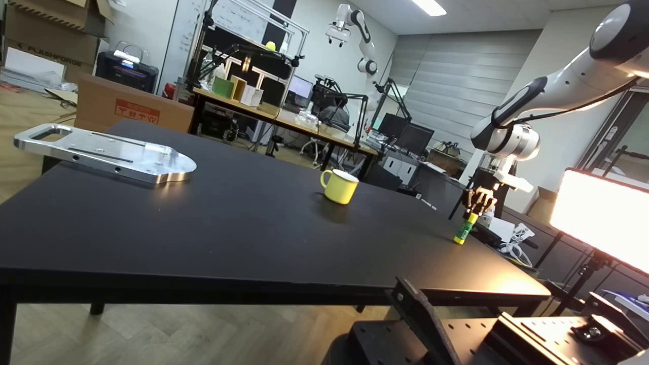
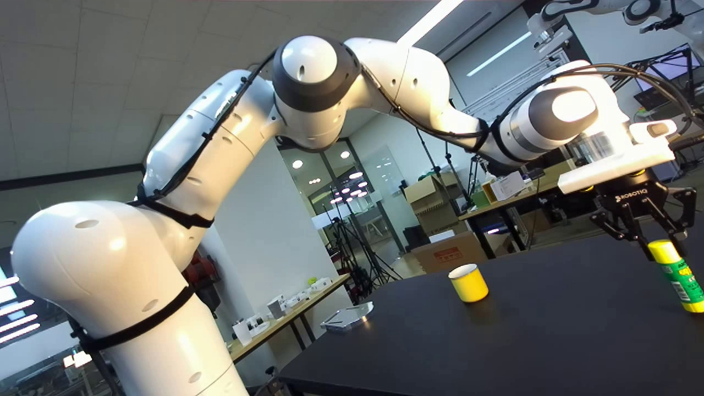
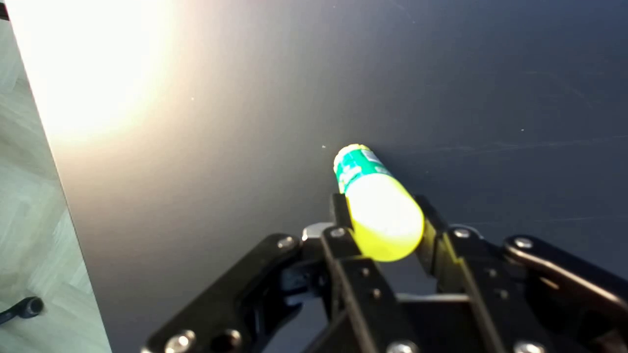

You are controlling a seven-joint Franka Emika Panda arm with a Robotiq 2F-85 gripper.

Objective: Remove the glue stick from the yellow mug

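The glue stick, a slim green cylinder with yellow ends, shows in both exterior views (image 1: 465, 230) (image 2: 682, 283) and in the wrist view (image 3: 378, 201). My gripper (image 2: 664, 248) is shut on its yellow cap, one finger on each side; the fingers also show in the wrist view (image 3: 382, 203). The glue stick is about upright, its lower end at or just above the table; I cannot tell whether it touches. The yellow mug (image 1: 339, 188) (image 2: 470, 286) stands upright on the table, well apart from the gripper. It is out of the wrist view. Its inside shows in part in the exterior views.
The black table (image 1: 243, 228) bears a silver metal plate (image 1: 106, 152) at its far end from the gripper, also in an exterior view (image 2: 347, 318). A table edge (image 3: 64, 191) runs at the left of the wrist view. A bright lamp panel (image 1: 603, 218) stands beside the table.
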